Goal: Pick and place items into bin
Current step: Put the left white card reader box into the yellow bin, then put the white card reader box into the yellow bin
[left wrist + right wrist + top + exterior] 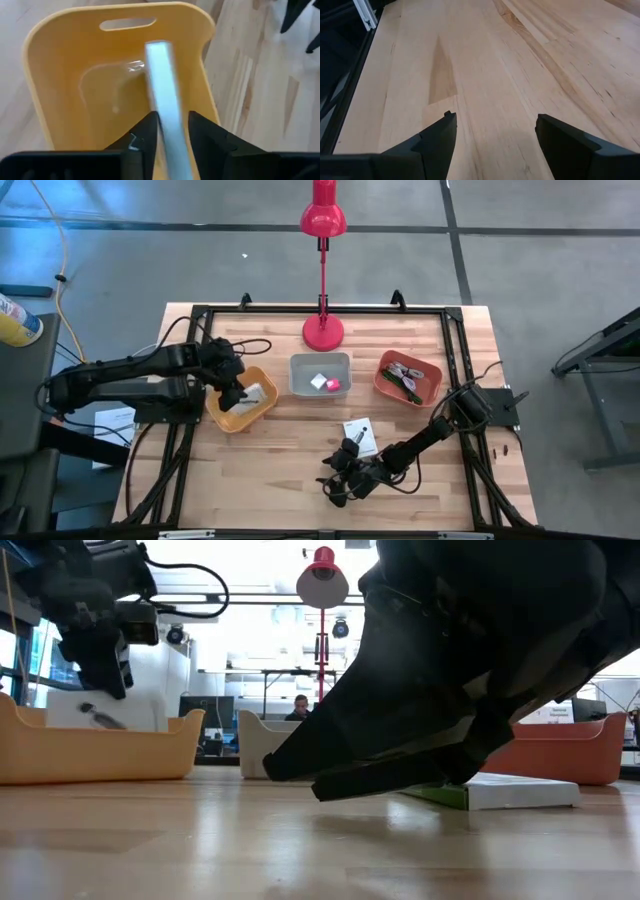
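Note:
My left gripper (pixel 235 393) hangs over the yellow bin (pixel 262 412) and is opening, having just let go of a white card with black print (pixel 105 710). My right gripper (pixel 340 475) is open, low over bare wood near the table's near edge; nothing shows between its fingers in the right wrist view (pixel 495 125). A second white card (pixel 360 437) lies flat on the table just beyond it. The grey bin (pixel 300 362) holds a pink cube (pixel 334 385) and a white cube (pixel 318 381). The orange-red bin (pixel 385 387) holds a green stick (pixel 405 385) and small bits. My left gripper opens its two fingers around the white card at the card's upper edge (pixel 167 125), coming from above and pointing down. The card is loose below the fingers, its lower part inside the yellow bin (pixel 60 75). Whether it touches the bin's floor, I cannot tell.
A red desk lamp (pixel 323 330) stands at the far middle of the table, behind the grey bin. A black frame (pixel 455 360) runs around the table top. Bare wood lies between the bins and the near edge.

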Robot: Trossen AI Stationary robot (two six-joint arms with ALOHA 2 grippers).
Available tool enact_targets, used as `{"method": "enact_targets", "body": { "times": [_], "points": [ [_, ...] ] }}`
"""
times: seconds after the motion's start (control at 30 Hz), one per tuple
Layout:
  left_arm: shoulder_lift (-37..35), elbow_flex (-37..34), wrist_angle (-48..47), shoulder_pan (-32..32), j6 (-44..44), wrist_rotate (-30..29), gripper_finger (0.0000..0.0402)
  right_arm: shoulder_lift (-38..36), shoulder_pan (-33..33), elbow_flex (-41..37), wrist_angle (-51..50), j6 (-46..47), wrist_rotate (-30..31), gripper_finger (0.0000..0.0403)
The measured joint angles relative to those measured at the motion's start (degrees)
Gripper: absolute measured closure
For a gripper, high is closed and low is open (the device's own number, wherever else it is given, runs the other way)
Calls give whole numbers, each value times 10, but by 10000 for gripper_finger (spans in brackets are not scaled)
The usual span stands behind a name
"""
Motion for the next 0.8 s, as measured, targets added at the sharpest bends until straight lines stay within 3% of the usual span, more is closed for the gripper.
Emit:
{"method": "enact_targets", "body": {
  "times": [0.3, 0.57, 0.8],
  "points": [
    [7, 0, -3, 0, 1, -31, 247, 0, 0, 0, 0, 0, -3, 144],
    [6, 6, -11, 0, 2, -44, 241, 0, 1, 0, -1, 0, -8, 144],
    [6, 82, -7, 0, 6, -38, 241, 0, 1, 0, -1, 0, -11, 144]
  ]
}}
